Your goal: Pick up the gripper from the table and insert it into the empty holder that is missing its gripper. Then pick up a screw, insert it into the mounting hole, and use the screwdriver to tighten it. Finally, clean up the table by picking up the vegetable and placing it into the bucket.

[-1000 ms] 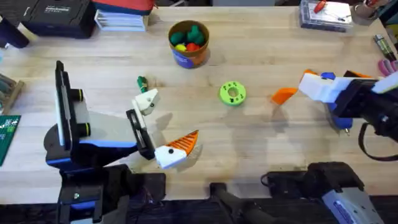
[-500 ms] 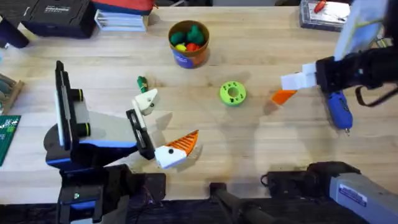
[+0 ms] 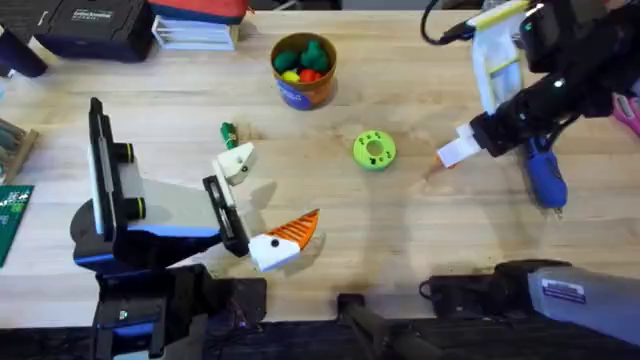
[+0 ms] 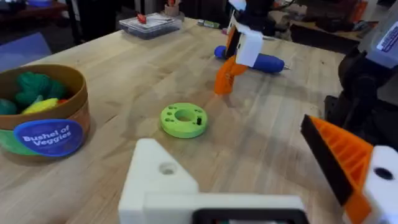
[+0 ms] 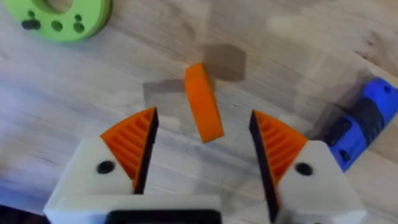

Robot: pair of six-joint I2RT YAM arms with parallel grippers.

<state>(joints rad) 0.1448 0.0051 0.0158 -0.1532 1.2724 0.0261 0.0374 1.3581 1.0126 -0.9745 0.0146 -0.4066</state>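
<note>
Now | your right pincer (image 5: 202,165) open over orange piece (image 5: 203,102) | left pincer (image 3: 268,208) open | screwdriver (image 3: 545,178), vegetable (image 3: 228,132) on tabletop (image 3: 400,240) | bucket (image 3: 303,68) awaits | nothing done

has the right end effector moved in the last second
Yes. The right end effector has shifted left and slightly down the table, from beside the fat blue screwdriver toward the flat green disc.

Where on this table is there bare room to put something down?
Bare wood lies between the bucket and the screwdriver, and along the near edge below the green disc. It is crowded around the left tool.
</note>
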